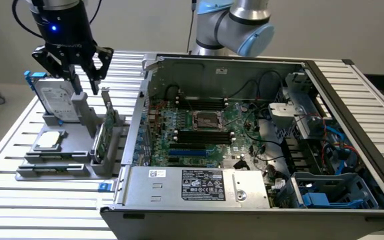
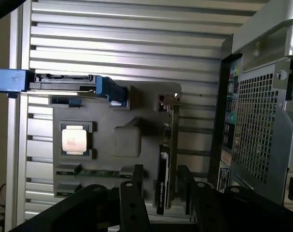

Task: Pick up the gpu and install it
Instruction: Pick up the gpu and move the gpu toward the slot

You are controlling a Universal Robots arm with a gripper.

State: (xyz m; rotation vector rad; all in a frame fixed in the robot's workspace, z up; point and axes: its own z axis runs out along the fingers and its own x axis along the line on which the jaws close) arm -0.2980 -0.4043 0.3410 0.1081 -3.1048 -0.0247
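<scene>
The claw (image 2: 158, 195) hangs open, its two black fingers (image 2: 132, 193) spread apart and holding nothing. In the wrist view the gpu (image 2: 164, 164) lines up with the gap between them. It stands on its long edge in a slot of the grey holder (image 2: 124, 142), outside the computer case (image 1: 352, 150). I judge the card light and stiff but fragile, with bare circuit board on one face. A hold across its two flat faces near the free upper edge looks safest.

The wrist view shows the card edge-on with its silver bracket (image 2: 170, 99) at one end. The exterior view adds what that hides: the claw is above the holder and apart from the card. Farther along the holder lie a processor (image 2: 75, 140) and a hard drive (image 2: 64, 82) in a blue frame. Beyond, the exterior view looks into the open case at the green motherboard (image 1: 199, 130).
</scene>
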